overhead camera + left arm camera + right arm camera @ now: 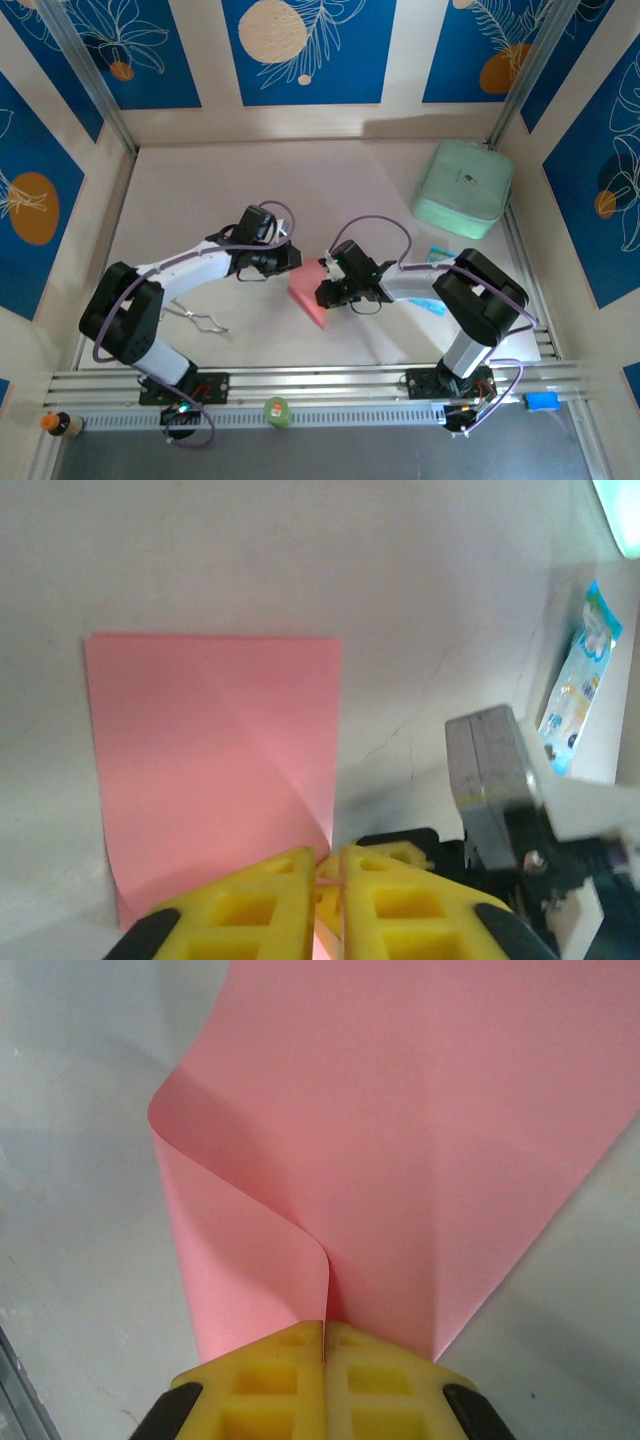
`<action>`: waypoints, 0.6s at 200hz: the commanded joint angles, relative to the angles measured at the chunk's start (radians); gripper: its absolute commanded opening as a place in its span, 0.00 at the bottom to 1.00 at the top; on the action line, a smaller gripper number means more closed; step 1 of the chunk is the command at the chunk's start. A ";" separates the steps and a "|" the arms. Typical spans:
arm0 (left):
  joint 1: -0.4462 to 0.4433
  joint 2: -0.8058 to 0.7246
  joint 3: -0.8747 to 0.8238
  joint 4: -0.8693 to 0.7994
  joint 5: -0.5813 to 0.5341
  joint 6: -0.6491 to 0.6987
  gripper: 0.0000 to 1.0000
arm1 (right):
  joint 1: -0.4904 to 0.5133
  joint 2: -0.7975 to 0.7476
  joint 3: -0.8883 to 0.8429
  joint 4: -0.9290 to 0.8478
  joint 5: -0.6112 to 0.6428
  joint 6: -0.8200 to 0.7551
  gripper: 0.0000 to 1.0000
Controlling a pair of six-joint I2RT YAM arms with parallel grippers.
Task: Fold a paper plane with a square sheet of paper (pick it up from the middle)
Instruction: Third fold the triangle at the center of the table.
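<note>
The square sheet of paper (307, 292) is pink-red and lies on the table between both arms. In the left wrist view the sheet (210, 750) lies mostly flat with a faint diagonal crease. My left gripper (331, 865) is closing on its near right corner, and paper shows between the yellow fingers. The right gripper (400, 856) meets that same corner from the other side. In the right wrist view the sheet (430, 1120) has one side curled over in a soft fold, and my right gripper (324, 1332) is shut on that fold. The paper plane is out of view.
A mint-green rounded case (462, 188) stands at the back right. A small blue-and-white packet (437, 256) lies beside the right arm, near the table's right rail. Thin metal tongs (197, 319) lie by the left arm. The rail along the front edge carries a green object (277, 411).
</note>
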 commanded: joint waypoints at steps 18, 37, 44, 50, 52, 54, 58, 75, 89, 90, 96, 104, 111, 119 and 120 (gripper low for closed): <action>-0.006 -0.033 -0.087 0.104 0.080 -0.073 0.06 | -0.011 0.047 0.009 -0.027 0.038 0.053 0.01; -0.014 -0.030 -0.118 0.153 0.100 -0.102 0.03 | -0.015 0.055 0.013 -0.024 0.040 0.070 0.01; -0.018 -0.027 -0.129 0.175 0.106 -0.112 0.03 | -0.016 0.059 0.018 -0.025 0.042 0.074 0.01; -0.021 -0.025 -0.137 0.190 0.110 -0.123 0.02 | -0.017 0.062 0.021 -0.030 0.045 0.081 0.01; -0.024 -0.023 -0.140 0.194 0.111 -0.126 0.02 | -0.017 0.063 0.023 -0.032 0.046 0.084 0.01; -0.025 -0.022 -0.142 0.198 0.112 -0.129 0.02 | -0.018 0.065 0.024 -0.035 0.047 0.085 0.01; -0.028 -0.020 -0.146 0.204 0.113 -0.133 0.02 | -0.020 0.066 0.026 -0.035 0.046 0.087 0.01; -0.036 -0.005 -0.155 0.221 0.108 -0.143 0.02 | -0.021 0.068 0.034 -0.038 0.050 0.088 0.01; -0.037 0.008 -0.162 0.231 0.105 -0.148 0.02 | -0.023 0.070 0.044 -0.049 0.055 0.090 0.01; -0.037 0.009 -0.162 0.232 0.105 -0.148 0.02 | -0.022 0.071 0.044 -0.050 0.055 0.090 0.01; -0.037 0.015 -0.165 0.239 0.105 -0.151 0.02 | -0.023 0.072 0.047 -0.053 0.057 0.092 0.01; -0.037 0.024 -0.165 0.248 0.107 -0.155 0.02 | -0.024 0.075 0.049 -0.055 0.054 0.093 0.01; -0.037 0.033 -0.166 0.256 0.109 -0.157 0.02 | -0.024 0.077 0.051 -0.055 0.051 0.093 0.01; -0.037 0.044 -0.166 0.262 0.114 -0.158 0.01 | -0.024 0.078 0.054 -0.057 0.051 0.093 0.01; -0.037 0.046 -0.164 0.262 0.114 -0.158 0.01 | -0.024 0.079 0.053 -0.058 0.051 0.093 0.01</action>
